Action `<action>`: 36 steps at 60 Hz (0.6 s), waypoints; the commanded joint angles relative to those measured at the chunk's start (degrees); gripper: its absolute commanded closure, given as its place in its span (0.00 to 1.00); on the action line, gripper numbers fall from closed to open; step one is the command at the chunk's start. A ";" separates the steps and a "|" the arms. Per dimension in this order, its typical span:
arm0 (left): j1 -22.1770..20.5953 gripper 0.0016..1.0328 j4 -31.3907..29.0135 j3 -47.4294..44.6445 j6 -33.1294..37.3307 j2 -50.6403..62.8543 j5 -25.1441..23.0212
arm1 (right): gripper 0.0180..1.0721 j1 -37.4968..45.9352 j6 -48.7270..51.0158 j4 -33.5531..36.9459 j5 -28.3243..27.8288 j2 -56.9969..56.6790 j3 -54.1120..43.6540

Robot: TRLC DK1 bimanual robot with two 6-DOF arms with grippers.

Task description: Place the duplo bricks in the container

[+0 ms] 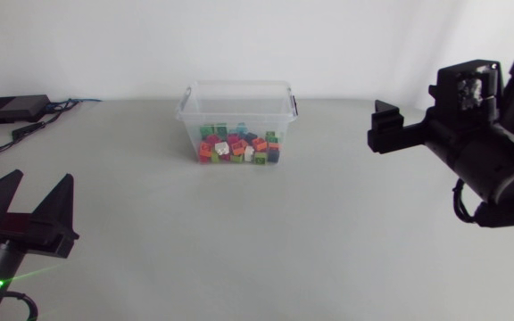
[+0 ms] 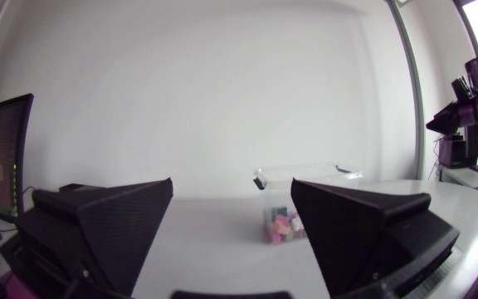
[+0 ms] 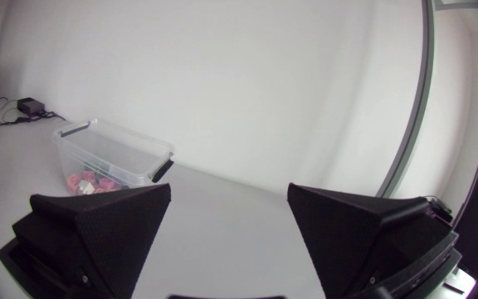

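Note:
A clear plastic container (image 1: 237,111) with dark side latches stands at the back middle of the table. Several coloured duplo bricks (image 1: 239,148) lie heaped in its bottom. I see no loose brick on the table. My left gripper (image 1: 41,185) is at the front left, far from the container, open with nothing between its fingers. My right gripper (image 1: 400,134) hangs at the right, above the table and apart from the container. The left wrist view shows the left gripper (image 2: 232,203) open and the container (image 2: 305,176) well ahead. In the right wrist view the right gripper (image 3: 229,203) is open, with the container (image 3: 114,154) ahead and off to one side.
A black box (image 1: 12,109) with cables sits at the table's back left corner. The white table (image 1: 266,241) stretches bare between both grippers and the container.

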State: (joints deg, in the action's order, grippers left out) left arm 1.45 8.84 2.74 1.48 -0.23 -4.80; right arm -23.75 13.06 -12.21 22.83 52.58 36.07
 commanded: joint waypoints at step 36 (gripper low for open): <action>0.95 0.04 -0.69 -2.90 -0.20 -0.57 1.44 | 0.04 7.84 5.65 -0.51 -0.84 -26.67 -20.72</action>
State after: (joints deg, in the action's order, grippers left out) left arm 2.24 8.67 0.95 1.50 -0.23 -3.95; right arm -17.06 18.50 -13.02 22.81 28.27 17.54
